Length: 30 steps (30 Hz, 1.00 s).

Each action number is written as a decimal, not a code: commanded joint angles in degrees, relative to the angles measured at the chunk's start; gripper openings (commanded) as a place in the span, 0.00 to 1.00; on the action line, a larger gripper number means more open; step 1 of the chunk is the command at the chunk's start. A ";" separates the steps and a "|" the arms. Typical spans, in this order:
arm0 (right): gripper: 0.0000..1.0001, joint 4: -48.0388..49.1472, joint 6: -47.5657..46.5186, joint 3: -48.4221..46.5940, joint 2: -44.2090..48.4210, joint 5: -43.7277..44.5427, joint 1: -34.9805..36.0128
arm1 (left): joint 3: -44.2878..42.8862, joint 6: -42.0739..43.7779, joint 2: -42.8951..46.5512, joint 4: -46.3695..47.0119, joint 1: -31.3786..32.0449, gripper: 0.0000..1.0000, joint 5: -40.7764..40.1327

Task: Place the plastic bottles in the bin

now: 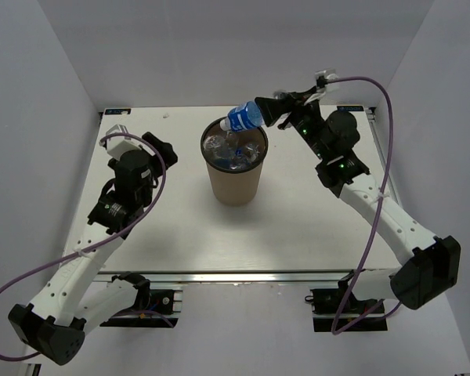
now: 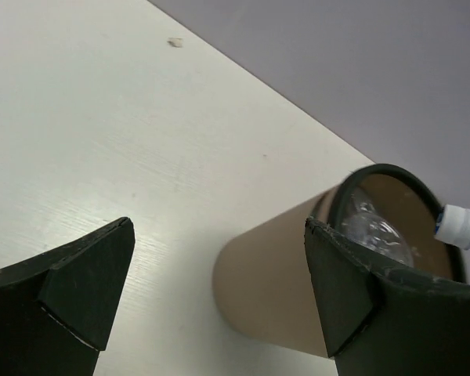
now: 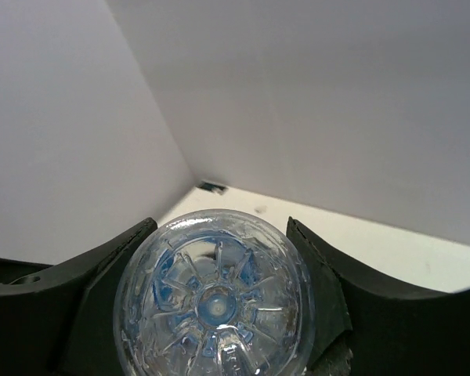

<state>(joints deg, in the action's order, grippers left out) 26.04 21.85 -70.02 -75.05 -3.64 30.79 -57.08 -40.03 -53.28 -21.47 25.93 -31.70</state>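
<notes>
The plastic bottles (image 1: 233, 150) were mostly piled inside the bin (image 1: 235, 186), a clear heap reaching close to its dark rim. At the upper left of the overhead frame, the left gripper (image 2: 219, 247) hung over the white table (image 1: 164, 235), apart from the bin. Its jaws were spread wide with nothing between them, and its wrist view showed the bin's brown wall at lower right. The bin stood upright near the centre of the overhead frame, toward the table's far edge. At the right of its rim, one blue-labelled bottle (image 1: 245, 117) was tilted, its white cap (image 2: 458, 224) pointing down and left over the bin's mouth. At the upper right, the right gripper (image 1: 268, 111) was clenched on that bottle's lower end. Its wrist view showed the ribbed base (image 3: 215, 301) held between both fingers (image 3: 94, 290).
</notes>
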 commanded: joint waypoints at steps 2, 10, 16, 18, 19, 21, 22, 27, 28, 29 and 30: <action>0.07 -6.35 -9.09 -4.33 -4.57 7.48 1.99 | 0.83 0.74 0.28 -3.49 -0.18 0.98 -7.05; 0.10 -7.68 -24.44 -8.29 -12.93 13.48 9.28 | 1.35 1.18 -2.53 -2.26 -0.53 0.98 -6.44; 0.24 -7.76 -29.93 -6.36 -17.76 21.82 13.51 | 3.55 1.27 -1.22 -1.38 -0.62 0.98 -5.12; 0.26 -7.59 -28.88 -3.74 -17.33 23.67 13.77 | 3.82 1.18 -0.52 -1.46 -0.71 0.98 -5.03; 0.26 -6.89 -28.01 -2.59 -16.81 24.11 13.86 | 3.99 1.18 -0.34 -1.55 -0.71 0.98 -5.03; 0.27 -5.40 -26.08 0.65 -14.52 24.73 13.95 | 4.26 1.27 0.10 -1.55 -0.71 0.98 -4.86; 0.27 -4.52 -25.63 1.28 -13.91 24.82 13.95 | 4.34 1.27 0.19 -1.55 -0.71 0.98 -4.51; 0.53 -8.19 -23.79 0.15 -13.72 24.12 13.95 | 4.26 0.92 -0.25 -1.38 -0.71 0.98 -3.19; 0.57 -8.90 -23.34 0.06 -13.90 24.12 13.95 | 4.17 0.83 -0.25 -1.55 -0.71 0.98 -3.19; 0.60 -9.69 -23.08 0.32 -13.73 24.29 13.86 | 4.17 0.57 -0.34 -1.90 -0.71 0.98 -3.02; 0.64 -9.61 -22.73 0.67 -13.55 24.55 13.95 | 4.17 0.48 -0.25 -1.99 -0.71 0.98 -3.01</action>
<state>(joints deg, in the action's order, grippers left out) 21.43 -2.39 -69.65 -88.92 19.73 44.38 -52.95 -39.44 -54.24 -23.38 25.58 -35.59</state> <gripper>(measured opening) 0.689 0.983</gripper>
